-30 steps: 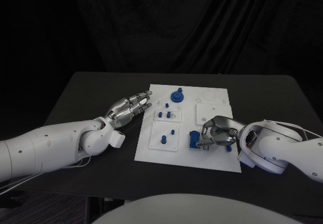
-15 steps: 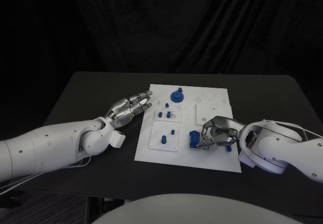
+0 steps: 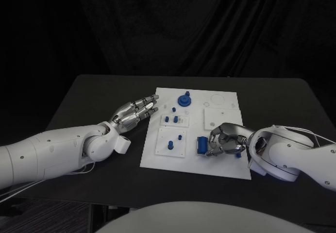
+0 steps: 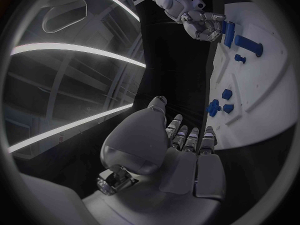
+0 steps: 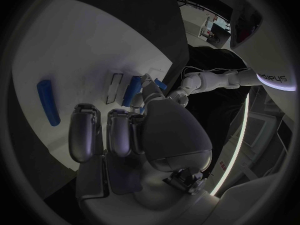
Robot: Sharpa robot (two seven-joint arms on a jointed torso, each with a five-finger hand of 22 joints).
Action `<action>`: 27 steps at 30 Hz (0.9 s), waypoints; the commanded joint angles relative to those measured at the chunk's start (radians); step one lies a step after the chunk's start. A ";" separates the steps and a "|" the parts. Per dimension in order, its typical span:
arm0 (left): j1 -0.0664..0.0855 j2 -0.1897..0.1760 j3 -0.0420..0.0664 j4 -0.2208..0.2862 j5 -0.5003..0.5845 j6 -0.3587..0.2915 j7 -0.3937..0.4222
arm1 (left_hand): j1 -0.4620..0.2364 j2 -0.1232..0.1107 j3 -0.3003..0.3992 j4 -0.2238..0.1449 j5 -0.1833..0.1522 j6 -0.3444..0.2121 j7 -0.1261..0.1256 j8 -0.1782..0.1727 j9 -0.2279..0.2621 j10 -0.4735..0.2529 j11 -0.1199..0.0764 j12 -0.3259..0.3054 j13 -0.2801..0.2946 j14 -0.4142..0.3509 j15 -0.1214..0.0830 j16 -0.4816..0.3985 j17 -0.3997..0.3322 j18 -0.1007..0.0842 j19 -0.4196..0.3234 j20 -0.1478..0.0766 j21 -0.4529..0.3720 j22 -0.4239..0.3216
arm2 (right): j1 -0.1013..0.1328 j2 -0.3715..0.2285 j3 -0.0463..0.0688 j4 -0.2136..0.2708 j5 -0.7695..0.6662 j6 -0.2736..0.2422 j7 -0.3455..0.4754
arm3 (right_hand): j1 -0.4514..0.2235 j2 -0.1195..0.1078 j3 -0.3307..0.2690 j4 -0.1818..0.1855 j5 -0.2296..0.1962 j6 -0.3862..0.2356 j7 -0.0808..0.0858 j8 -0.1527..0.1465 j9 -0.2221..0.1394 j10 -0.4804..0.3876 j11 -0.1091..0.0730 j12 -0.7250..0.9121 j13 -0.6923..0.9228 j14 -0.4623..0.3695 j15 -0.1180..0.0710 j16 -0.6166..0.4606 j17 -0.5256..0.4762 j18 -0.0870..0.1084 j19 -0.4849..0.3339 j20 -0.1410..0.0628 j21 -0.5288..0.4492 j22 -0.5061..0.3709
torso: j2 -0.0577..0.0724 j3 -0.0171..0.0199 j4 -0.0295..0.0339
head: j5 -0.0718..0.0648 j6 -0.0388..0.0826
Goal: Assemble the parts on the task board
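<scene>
The right hand (image 3: 225,139) curls over the task board's (image 3: 178,160) near right part, fingertips at a blue block (image 3: 202,145) whose long axis runs near-to-far; whether it grips is unclear. The left hand (image 3: 133,114) hovers beside the board, fingers extended, holding nothing.

Robot lab/test bench: black table (image 3: 91,97), black curtain backdrop (image 3: 196,39), white task board (image 3: 224,167) w/ blue parts.

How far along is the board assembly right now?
Done: a round part and several pegs stand in the task board. In hand: the right hand is at a blue block. Left: a blue bar lies loose; the left hand waits open.
</scene>
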 commanded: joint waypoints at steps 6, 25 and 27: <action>-0.002 -0.001 0.001 0.002 0.000 0.015 0.010 | -0.005 0.006 0.005 -0.001 -0.003 0.000 0.004 0.005 0.001 -0.002 0.007 0.006 0.002 0.000 0.007 -0.004 -0.001 0.001 -0.002 0.007 0.004 0.001 | -0.003 -0.009 0.000 0.012 -0.008 -0.004 -0.007 | -0.096 -0.005 -0.050 0.058 0.002 -0.001 0.005 -0.025 -0.015 0.090 0.002 -0.005 0.230 0.053 -0.001 -0.006 0.000 -0.006 0.029 0.001 -0.005 0.209 | 0.000 0.0000 0.0006 | 0.001 0.000; -0.002 -0.009 0.001 0.005 0.000 0.009 0.011 | -0.006 0.007 0.006 -0.002 -0.002 0.001 0.007 0.007 0.001 -0.001 0.011 0.008 0.002 0.000 0.007 -0.004 -0.001 0.002 -0.001 0.008 0.005 0.002 | 0.034 -0.195 0.001 0.125 -0.175 -0.068 -0.152 | -0.300 0.034 -0.141 0.253 0.004 0.159 0.035 -0.385 -0.351 0.104 0.029 0.015 0.260 0.058 0.019 0.012 0.025 -0.012 0.041 0.021 0.023 0.217 | 0.001 0.0008 0.0001 | -0.004 0.000; -0.002 -0.009 0.001 0.005 0.000 0.008 0.011 | -0.006 0.007 0.006 -0.002 -0.002 0.001 0.007 0.007 0.001 -0.001 0.011 0.008 0.002 0.000 0.007 -0.004 -0.001 0.002 -0.001 0.008 0.005 0.002 | 0.037 -0.216 0.000 0.134 -0.246 -0.052 -0.195 | -0.292 0.031 -0.141 0.247 0.004 0.167 0.035 -0.390 -0.355 0.104 0.029 0.015 0.260 0.058 0.018 0.012 0.024 -0.011 0.041 0.020 0.022 0.217 | 0.000 0.0000 -0.0003 | -0.003 0.000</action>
